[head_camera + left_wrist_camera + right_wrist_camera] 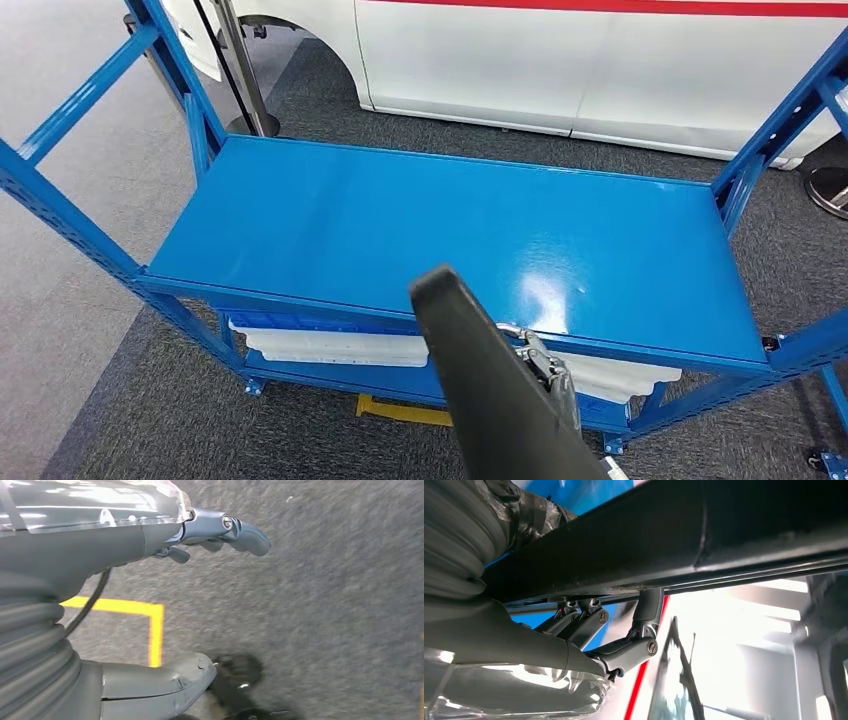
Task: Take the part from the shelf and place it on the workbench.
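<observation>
Part (490,385), a long dark panel, is sitting in my right robot hand (624,640), whose fingers (644,625) are hooking up around its lower edge. I am holding it tilted above the near edge of the blue shelf (400,220), over the top board. My left robot hand (220,530) is hanging over grey carpet (325,605) beside a yellow line (155,630), fingers loosely apart and holding nothing. White trays (330,345) are lying on the lower level.

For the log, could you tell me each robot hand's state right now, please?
Left robot hand: open, holding nothing, above the floor.
Right robot hand: holding the black part.
</observation>
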### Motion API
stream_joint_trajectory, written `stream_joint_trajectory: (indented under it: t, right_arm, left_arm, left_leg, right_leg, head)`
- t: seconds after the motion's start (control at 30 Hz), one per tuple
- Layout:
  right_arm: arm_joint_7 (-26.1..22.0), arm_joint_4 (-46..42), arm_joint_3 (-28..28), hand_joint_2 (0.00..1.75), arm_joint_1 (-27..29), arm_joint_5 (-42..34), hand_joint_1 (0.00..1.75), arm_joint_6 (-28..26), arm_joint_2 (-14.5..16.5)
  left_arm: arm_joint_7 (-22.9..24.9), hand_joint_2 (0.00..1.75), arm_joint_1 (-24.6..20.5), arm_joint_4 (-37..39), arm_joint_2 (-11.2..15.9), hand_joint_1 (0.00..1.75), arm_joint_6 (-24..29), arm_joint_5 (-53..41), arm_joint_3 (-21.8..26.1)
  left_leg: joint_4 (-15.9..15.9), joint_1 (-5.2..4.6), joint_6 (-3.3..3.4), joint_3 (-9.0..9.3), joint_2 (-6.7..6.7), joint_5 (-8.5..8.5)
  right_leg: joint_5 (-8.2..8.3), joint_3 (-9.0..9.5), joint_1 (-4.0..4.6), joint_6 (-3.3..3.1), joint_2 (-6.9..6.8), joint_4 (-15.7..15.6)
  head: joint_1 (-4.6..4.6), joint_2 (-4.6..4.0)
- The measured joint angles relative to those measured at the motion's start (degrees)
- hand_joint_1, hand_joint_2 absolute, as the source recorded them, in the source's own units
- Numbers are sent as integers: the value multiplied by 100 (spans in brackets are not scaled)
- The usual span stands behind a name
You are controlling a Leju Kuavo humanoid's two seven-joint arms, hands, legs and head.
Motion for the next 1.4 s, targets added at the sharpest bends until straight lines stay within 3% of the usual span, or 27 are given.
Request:
stream_joint_trajectory:
  t: [0.1,0.13,0.2,0.27,0.3,0.33,0.4,0.47,0.53,0.6,0.63,0.7,0.77,0.8,0.83,0.87,0.93,1.0,1.03,1.1,1.13,1.17,1.23,1.3,1.33,1.4]
  right_arm:
    - [181,112,-7,175,-184,104,175,350,172]
    - [195,154,-15,175,-230,123,175,402,236]
    - [190,211,-55,175,-269,132,175,467,310]
    - [184,253,-109,175,-272,131,175,504,336]
    - [184,271,-129,175,-270,131,175,519,339]
    - [183,283,-148,175,-269,130,175,529,344]
    - [179,292,-176,175,-269,130,175,540,360]
    - [174,293,-195,175,-279,130,175,544,384]
    - [167,293,-207,175,-290,132,175,546,408]
    - [163,298,-218,175,-294,132,175,548,422]
    - [163,303,-224,175,-295,132,175,553,433]
    - [160,324,-241,175,-295,125,175,564,473]
    - [153,364,-280,175,-295,56,175,597,504]
    - [144,392,-313,175,-292,-34,175,641,511]
    - [127,421,-351,175,-288,-170,175,705,518]
    - [102,449,-394,175,-281,-325,175,775,530]
    - [43,492,-490,175,-266,-595,175,879,568]
    - [-3,511,-584,175,-237,-734,175,914,605]
    - [-24,514,-635,175,-208,-781,175,919,620]
    - [-62,514,-764,175,-106,-850,175,921,645]
    - [-85,513,-847,175,-40,-870,175,920,656]
    - [-112,511,-940,175,25,-881,175,920,666]
    - [-195,507,-1155,175,150,-885,175,944,698]
    - [-304,494,-1411,175,288,-866,175,1024,751]
    - [-370,481,-1559,175,365,-855,175,1087,785]
    - [-532,439,-1862,175,492,-844,175,1267,851]
  left_arm:
    - [537,175,-553,-167,-466,0,397,122,-51]
    - [622,175,-721,-212,-603,0,465,193,-91]
    - [635,175,-920,-292,-796,0,472,308,-177]
    - [605,175,-956,-358,-896,0,443,383,-243]
    - [593,175,-945,-376,-929,0,428,404,-266]
    - [588,175,-933,-392,-947,0,419,416,-284]
    - [578,175,-928,-427,-969,0,411,420,-309]
    - [569,175,-949,-471,-977,0,408,421,-338]
    - [563,175,-963,-500,-989,0,407,428,-366]
    - [562,175,-950,-511,-1000,0,409,449,-391]
    - [560,175,-939,-512,-1005,0,416,470,-400]
    - [542,175,-921,-513,-1012,0,442,541,-410]
    - [502,175,-907,-514,-1017,0,474,633,-414]
    - [481,175,-900,-514,-1019,0,488,681,-415]
    - [464,175,-889,-517,-1020,0,504,732,-417]
    - [452,175,-879,-522,-1022,0,520,780,-420]
    - [427,175,-863,-544,-1021,0,547,874,-425]
    - [370,175,-846,-567,-1021,0,555,961,-433]
    - [336,175,-831,-574,-1025,0,559,1009,-437]
    - [262,175,-789,-581,-1045,0,577,1125,-441]
    - [230,175,-768,-587,-1057,0,589,1179,-440]
    - [201,175,-744,-597,-1067,0,597,1230,-439]
    - [150,175,-685,-618,-1074,0,603,1327,-436]
    - [111,175,-613,-644,-1074,0,601,1423,-428]
    - [99,175,-579,-659,-1074,0,597,1464,-423]
    - [88,175,-530,-689,-1073,0,578,1526,-414]
  left_leg:
    - [-40,-31,88,-132,-41,175]
    - [-58,-22,126,-184,-42,253]
    - [-83,-7,191,-298,-3,397]
    - [-69,-15,222,-430,67,498]
    - [-54,-18,218,-506,103,543]
    - [-32,-19,210,-586,129,583]
    - [28,-18,183,-735,149,648]
    - [83,-27,133,-844,135,707]
    - [97,-24,62,-897,123,786]
    - [100,-5,-15,-938,109,837]
    - [153,6,-46,-985,97,756]
    - [562,26,-83,-1138,74,300]
    - [1258,29,-108,-1294,69,-186]
    - [1522,28,-112,-1309,67,-262]
    - [1611,27,-107,-1240,62,-201]
    - [1500,26,-90,-1075,43,-55]
    - [812,19,-31,-504,-126,150]
    - [108,9,9,-33,-313,66]
    - [-72,-4,25,70,-343,2]
    - [-152,-2,73,60,-219,49]
    - [-173,7,116,42,-149,98]
    - [-198,19,156,14,-72,151]
    - [-211,12,202,-65,68,225]
    - [-194,-1,197,-138,209,265]
    - [-180,-3,190,-167,281,276]
    - [-138,-1,162,-192,412,276]
  right_leg:
    - [109,-50,-36,125,-45,-32]
    - [21,-88,-47,159,-43,16]
    - [-462,-215,-67,213,-21,410]
    - [-960,-350,-73,267,-13,1090]
    - [-1043,-360,-79,290,-13,1341]
    - [-995,-282,-91,308,-14,1409]
    - [-728,178,-129,327,-15,940]
    - [-654,686,-132,292,-2,223]
    - [-695,833,-85,203,17,-87]
    - [-600,765,-69,84,8,-135]
    - [-537,720,-73,24,1,-159]
    - [-402,595,-82,-78,-20,-197]
    - [-286,439,-62,-119,-16,-187]
    - [-229,357,-52,-117,-8,-175]
    - [-171,271,-44,-109,13,-162]
    - [-113,185,-40,-96,48,-145]
    - [-12,25,-35,-53,134,-103]
    - [79,-65,-27,6,218,-68]
    - [131,-83,-27,43,261,-71]
    - [215,-103,-32,118,344,-92]
    - [159,-147,-34,146,326,-30]
    - [17,-228,-36,169,276,140]
    - [-449,-474,-58,211,128,791]
    - [-738,-604,-91,255,70,1356]
    - [-739,-527,-108,271,46,1380]
    - [-520,-48,-134,286,-83,789]
  head:
    - [-1,0]
    - [2,-1]
    - [6,-1]
    - [9,0]
    - [10,0]
    - [9,0]
    - [8,0]
    - [5,0]
    - [4,0]
    - [8,0]
    - [3,0]
    - [-3,0]
    - [-8,0]
    - [-9,0]
    - [-8,0]
    - [-9,0]
    - [-9,0]
    - [-7,-1]
    - [-7,-1]
    - [-8,-1]
    - [-4,-1]
    - [0,-1]
    - [8,-1]
    - [8,0]
    - [8,0]
    - [8,0]
